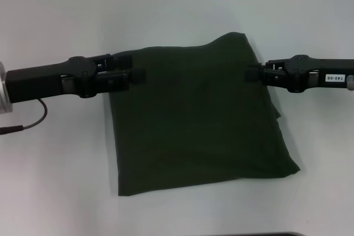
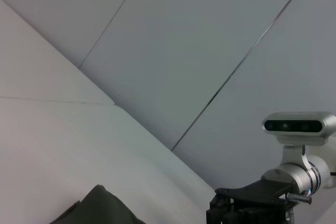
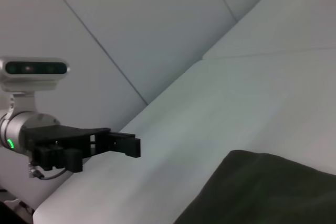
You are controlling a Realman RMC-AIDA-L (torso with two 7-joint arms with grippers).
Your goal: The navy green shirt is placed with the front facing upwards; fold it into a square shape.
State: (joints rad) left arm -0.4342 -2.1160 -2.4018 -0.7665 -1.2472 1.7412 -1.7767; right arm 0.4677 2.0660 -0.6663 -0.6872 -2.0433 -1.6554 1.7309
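Folded dark olive-green cotton shirt [image 1: 199,117] lying on the white worktop [image 1: 55,181], a black claw at each side.

The shirt lies near the middle of the worktop as a roughly square folded panel, plain green side up, slightly skewed so its near edge slopes toward the robot's left; no side is clearly longer, and its far edge bulges up at the right. The left claw [image 1: 138,70] sits over the shirt's far left corner, its two fingers [image 1: 135,74] spread apart, one above the other, holding nothing that can be made out. The right claw [image 1: 251,73] hovers over the shirt's right edge near the far corner. Both arms reach in level from opposite sides, pointing at each other across the shirt.
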